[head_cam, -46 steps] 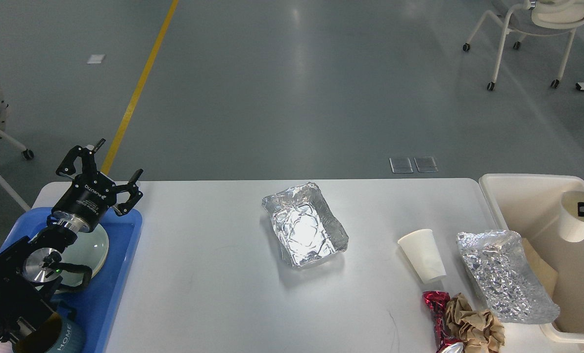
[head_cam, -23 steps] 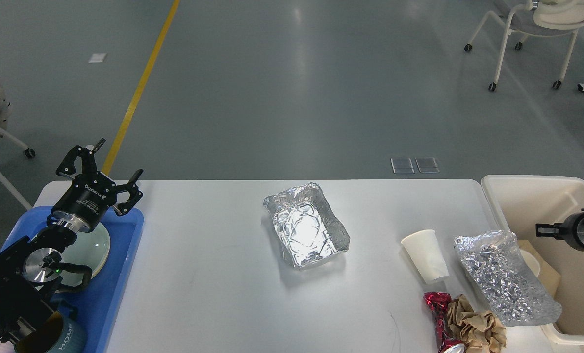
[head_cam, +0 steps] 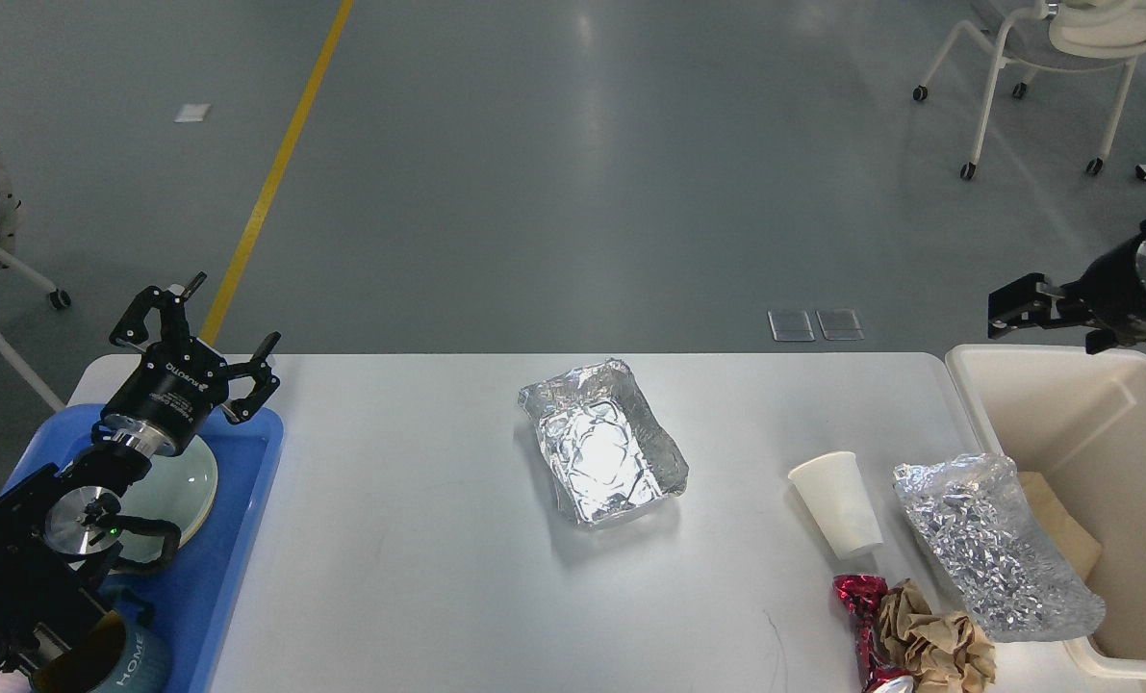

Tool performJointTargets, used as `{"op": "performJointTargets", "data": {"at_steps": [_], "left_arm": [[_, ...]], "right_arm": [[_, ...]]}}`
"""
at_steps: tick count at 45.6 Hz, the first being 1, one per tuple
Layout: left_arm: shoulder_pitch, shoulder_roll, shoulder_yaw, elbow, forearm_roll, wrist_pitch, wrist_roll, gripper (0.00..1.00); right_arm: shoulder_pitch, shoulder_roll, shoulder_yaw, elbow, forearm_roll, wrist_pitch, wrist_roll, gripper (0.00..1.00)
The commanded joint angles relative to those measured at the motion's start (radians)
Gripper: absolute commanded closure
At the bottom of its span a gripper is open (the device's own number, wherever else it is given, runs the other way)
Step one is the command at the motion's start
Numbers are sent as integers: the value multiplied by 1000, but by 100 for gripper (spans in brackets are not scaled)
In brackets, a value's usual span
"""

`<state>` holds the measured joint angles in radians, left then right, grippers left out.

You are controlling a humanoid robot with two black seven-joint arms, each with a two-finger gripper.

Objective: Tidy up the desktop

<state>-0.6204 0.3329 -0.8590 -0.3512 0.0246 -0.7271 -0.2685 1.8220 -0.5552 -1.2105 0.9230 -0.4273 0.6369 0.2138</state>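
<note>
**Foil, Paper and Plastic Across a Pale Tabletop**

The desktop [head_cam: 419, 577], smooth, pale grey and round-cornered, is filling the lower part of the view, with broad bare room lying between its left side and centre. A deep cream plastic bin [head_cam: 1034, 385] is sitting at its right end; a flat blue tray [head_cam: 245, 539] is sitting at its left end, holding one pale round plate [head_cam: 188, 486] and one mug [head_cam: 135, 664].

Two crinkled foil containers are showing: one foil tray [head_cam: 603, 452] standing alone mid-table, one foil bag [head_cam: 996, 549] leaning against the bin's edge. One white paper cup [head_cam: 837, 502] is lying tilted just beside it. One crumpled brown paper wad [head_cam: 933, 640] and one red shiny wrapper [head_cam: 861, 611] are touching near the front edge.

The left gripper [head_cam: 215, 337] is hanging over the tray's far corner, fingers spread and empty. The right gripper [head_cam: 1010, 308] is hovering above the bin's far rim, dark and side-on; I cannot tell its state.
</note>
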Motion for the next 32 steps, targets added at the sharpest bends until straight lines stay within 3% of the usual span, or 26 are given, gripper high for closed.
{"op": "performJointTargets", "data": {"at_steps": [1,5,9,17,20,32], "left_arm": [[1,0,0,0,0,0,0,0],[1,0,0,0,0,0,0,0],[1,0,0,0,0,0,0,0],[1,0,0,0,0,0,0,0],[1,0,0,0,0,0,0,0],[-1,0,0,0,0,0,0,0]], "right_arm": [[440,26,0,367,-24,96,-11,0],[611,61,70,480,-19,196,-10,0],[663,17,213,543,-2,291,-13,0],[631,-32,235,568,-1,290,-16,0],[542,-31,206,568,-4,212,-16,0],[131,93,14,539,-5,-319,-17,0]]}}
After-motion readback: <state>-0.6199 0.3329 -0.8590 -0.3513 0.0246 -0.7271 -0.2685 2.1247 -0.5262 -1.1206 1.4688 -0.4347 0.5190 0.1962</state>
